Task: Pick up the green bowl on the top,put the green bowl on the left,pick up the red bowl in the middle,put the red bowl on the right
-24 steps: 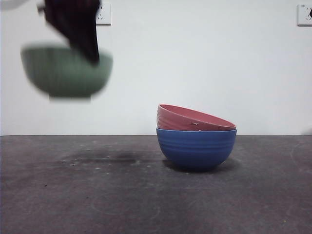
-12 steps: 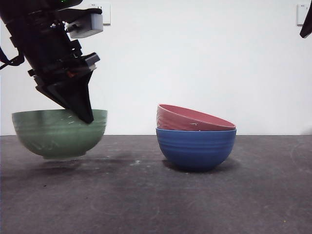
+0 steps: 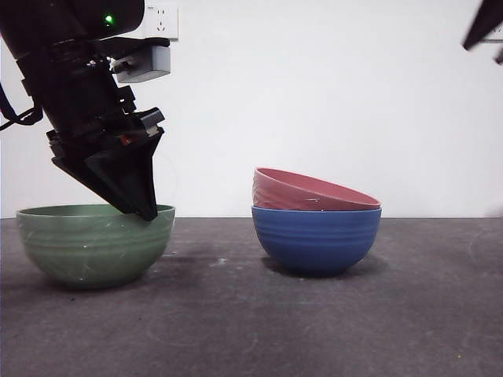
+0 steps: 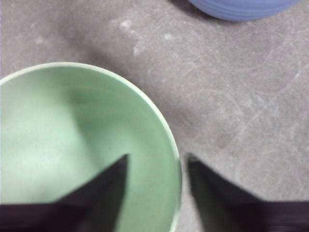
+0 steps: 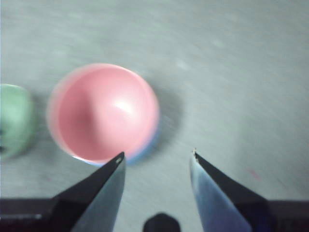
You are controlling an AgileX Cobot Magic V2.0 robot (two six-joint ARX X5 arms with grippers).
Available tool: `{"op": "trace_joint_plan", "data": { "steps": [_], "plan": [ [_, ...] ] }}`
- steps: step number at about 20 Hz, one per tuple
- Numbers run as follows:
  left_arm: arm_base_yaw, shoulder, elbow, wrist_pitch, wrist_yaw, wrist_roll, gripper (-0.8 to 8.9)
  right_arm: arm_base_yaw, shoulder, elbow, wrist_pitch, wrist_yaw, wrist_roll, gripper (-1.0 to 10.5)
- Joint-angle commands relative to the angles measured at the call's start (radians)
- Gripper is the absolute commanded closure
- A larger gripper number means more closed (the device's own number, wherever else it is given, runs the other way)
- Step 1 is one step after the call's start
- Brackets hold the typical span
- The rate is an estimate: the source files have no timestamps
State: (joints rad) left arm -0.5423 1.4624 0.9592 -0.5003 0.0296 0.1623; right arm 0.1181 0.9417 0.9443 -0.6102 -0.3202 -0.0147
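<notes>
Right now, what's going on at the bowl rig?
The left gripper has the green bowl down on the table, off to one side of the stack. Its jaws straddle the bowl's rim, one inside and one outside, and look parted. The red bowl sits tilted in the blue bowl. The right gripper is open, high up, off to the right of that stack.

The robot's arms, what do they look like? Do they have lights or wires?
The left gripper ends a chunky black arm with a small green light, a grey-white box on its side and a black cable at the edge. Its two black jaws taper to points like a beak. The right gripper has the same black, wedge-shaped jaws.
</notes>
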Motion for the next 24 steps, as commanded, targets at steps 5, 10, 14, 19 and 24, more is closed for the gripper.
{"op": "trace_joint_plan", "data": {
  "steps": [5, 10, 14, 19, 24],
  "plan": [
    [0.021, -0.251, -0.002, -0.048, 0.002, -0.125, 4.04, 0.195, 0.125, 0.119, 0.042, -0.014, 0.017, 7.2],
    [0.109, -0.528, 0.014, -0.181, 0.002, -0.168, 4.04, 0.398, 0.385, 0.321, -0.029, 0.043, 0.012, 7.2],
    [0.209, -0.663, 0.062, -0.328, 0.001, -0.166, 4.04, 0.518, 0.600, 0.451, -0.068, 0.185, 0.009, 7.2],
    [0.251, -0.715, 0.076, -0.418, -0.002, -0.161, 4.05, 0.560, 0.798, 0.515, -0.063, 0.278, 0.017, 7.3],
    [0.251, -0.713, 0.076, -0.436, -0.002, -0.159, 4.05, 0.555, 0.900, 0.515, -0.050, 0.298, 0.023, 7.3]
  ]
}}
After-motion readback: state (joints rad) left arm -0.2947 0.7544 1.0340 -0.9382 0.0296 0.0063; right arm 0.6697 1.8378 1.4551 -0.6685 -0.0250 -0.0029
